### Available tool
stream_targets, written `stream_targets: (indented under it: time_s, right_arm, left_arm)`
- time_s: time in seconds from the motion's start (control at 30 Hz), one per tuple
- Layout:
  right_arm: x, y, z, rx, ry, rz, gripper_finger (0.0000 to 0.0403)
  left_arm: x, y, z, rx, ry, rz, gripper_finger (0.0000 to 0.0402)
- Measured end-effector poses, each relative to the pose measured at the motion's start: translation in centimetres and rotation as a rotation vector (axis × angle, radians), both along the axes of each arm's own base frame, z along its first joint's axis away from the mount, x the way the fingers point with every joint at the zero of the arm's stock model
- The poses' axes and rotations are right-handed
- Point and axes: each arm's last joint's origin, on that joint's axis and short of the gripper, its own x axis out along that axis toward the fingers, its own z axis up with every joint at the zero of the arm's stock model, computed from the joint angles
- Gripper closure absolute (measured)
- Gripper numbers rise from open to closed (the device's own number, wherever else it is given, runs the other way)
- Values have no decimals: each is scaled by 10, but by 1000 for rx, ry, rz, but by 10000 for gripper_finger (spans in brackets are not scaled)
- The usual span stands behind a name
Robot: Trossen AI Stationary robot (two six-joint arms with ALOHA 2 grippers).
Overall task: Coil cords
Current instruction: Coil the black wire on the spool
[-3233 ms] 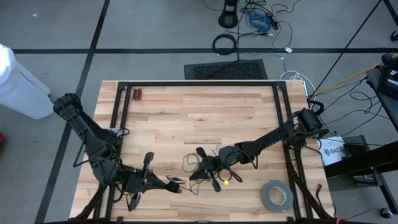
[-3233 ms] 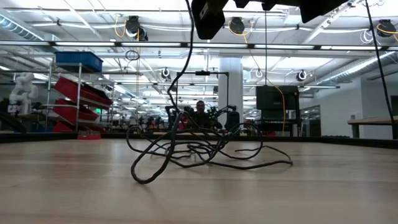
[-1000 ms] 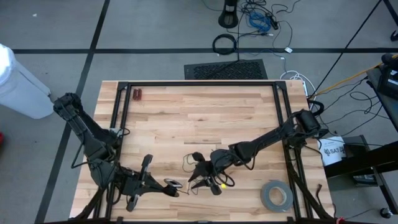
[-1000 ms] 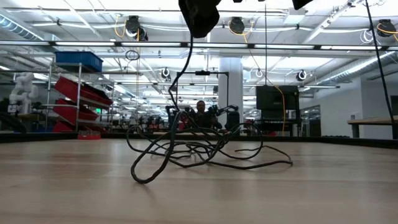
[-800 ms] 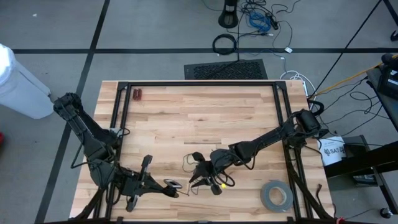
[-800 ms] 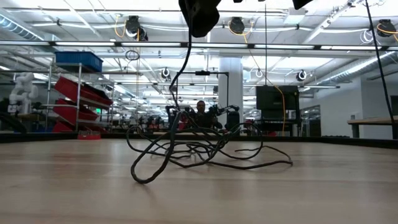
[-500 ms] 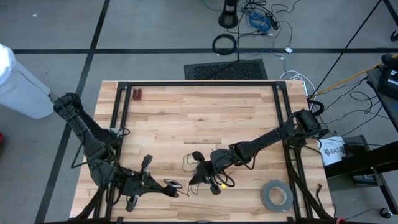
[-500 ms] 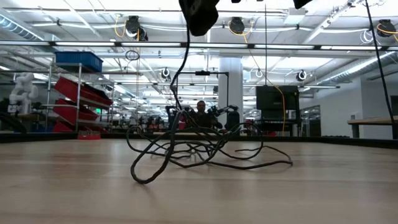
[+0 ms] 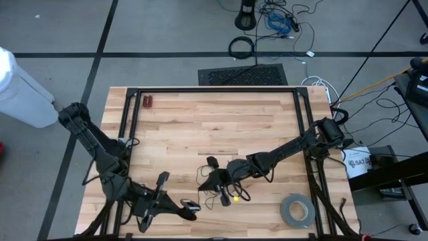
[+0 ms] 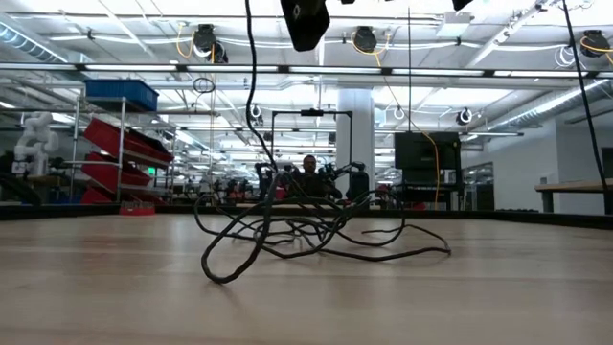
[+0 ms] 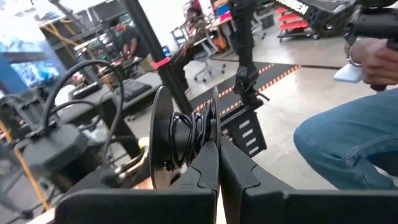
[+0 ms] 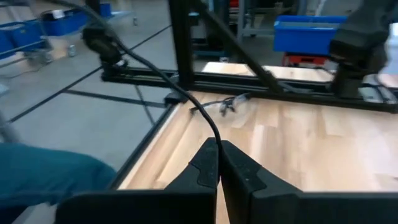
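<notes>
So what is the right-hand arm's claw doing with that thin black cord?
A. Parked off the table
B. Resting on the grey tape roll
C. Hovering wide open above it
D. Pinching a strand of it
D: the right gripper is shut on a strand of the cord, which runs straight out from between its fingers in the right wrist view.
</notes>
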Motion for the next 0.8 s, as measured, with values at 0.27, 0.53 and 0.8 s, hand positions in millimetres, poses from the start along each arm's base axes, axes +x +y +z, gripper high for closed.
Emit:
stream_targets:
  time_s: [0.27,0.53,0.8]
  right_arm:
    - [1,-1,2,-34,-28,-112,403]
    - [2,9,14,-106,-78,-171,403]
    - [8,14,33,-185,11,-189,403]
  left_arm:
    - [17,-1,-8,10,-9,-125,401]
    - [25,3,-9,-5,-20,-242,401]
    - [26,4,-10,-7,-17,-309,401]
